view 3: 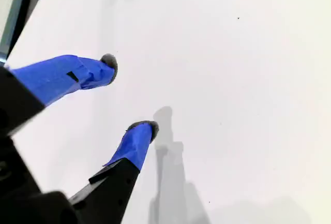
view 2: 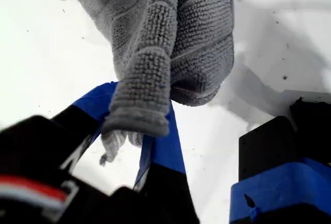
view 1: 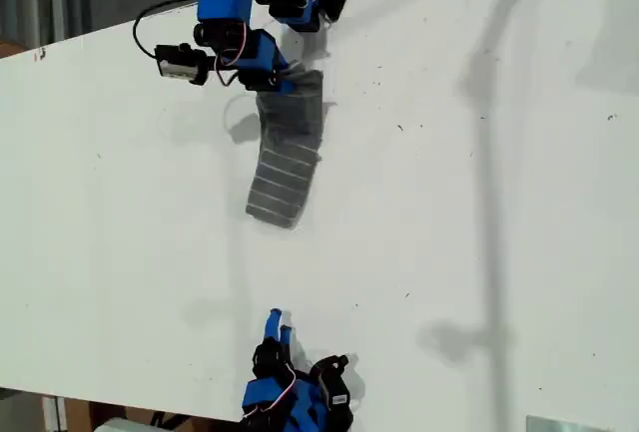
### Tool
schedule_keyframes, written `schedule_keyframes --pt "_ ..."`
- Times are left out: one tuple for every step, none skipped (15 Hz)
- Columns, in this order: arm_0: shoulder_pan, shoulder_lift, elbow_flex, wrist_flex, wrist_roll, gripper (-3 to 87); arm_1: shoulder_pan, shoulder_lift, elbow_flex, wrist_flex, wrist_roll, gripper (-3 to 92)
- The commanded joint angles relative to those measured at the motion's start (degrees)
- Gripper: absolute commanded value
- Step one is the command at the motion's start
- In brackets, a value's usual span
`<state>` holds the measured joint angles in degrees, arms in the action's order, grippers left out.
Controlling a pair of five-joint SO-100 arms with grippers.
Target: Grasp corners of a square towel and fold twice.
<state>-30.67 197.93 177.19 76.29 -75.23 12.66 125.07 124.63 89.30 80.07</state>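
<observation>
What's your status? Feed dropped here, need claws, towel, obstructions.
First claw shut on towel, one end lifted, bunched. Second claw open, empty, exterior view's bottom edge. Table shows nothing in the way.

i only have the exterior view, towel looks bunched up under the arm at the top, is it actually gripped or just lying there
Observer: Gripped. In the first wrist view my first gripper is shut on a folded edge of the towel, which hangs from the blue fingers.
Operator: and the arm at the bottom, holding anything
Observer: No. The second wrist view shows my second gripper open, with only bare white table between its fingertips.
Operator: is any of the towel near it
Observer: None shows in that wrist view; the cloth is absent there.
</observation>
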Motion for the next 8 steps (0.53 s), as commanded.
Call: schedule_keyframes --pt "-1.1 0.3 0.3 -0.9 0.7 20.0 1.8 -19.0 -18.1 4.1 -4.3 -0.1" --pt "-1.1 0.3 0.4 -0.9 0.8 19.8 1.8 -25.8 -26.1 4.4 -7.4 -0.1" --pt "-1.2 0.3 0.4 -0.9 1.1 19.8 1.6 -32.5 -35.4 4.9 -10.6 -0.1" --pt "-1.2 0.3 0.4 -0.9 1.1 19.7 1.1 -37.6 -44.4 4.1 -15.2 -0.1" --pt "-1.1 0.3 0.4 -1.0 1.2 19.5 0.9 -41.0 -51.5 2.7 -19.0 -0.1" --pt "-1.0 0.3 0.4 -1.0 1.2 19.5 1.3 -42.4 -55.9 1.1 -21.5 -0.1" --pt "-0.7 0.3 0.5 -1.0 1.1 19.3 1.8 -42.8 -58.0 -0.9 -23.6 -0.1" --pt "-0.6 0.3 0.5 -1.0 1.1 19.3 2.4 -43.0 -58.6 -2.7 -24.9 -0.1"
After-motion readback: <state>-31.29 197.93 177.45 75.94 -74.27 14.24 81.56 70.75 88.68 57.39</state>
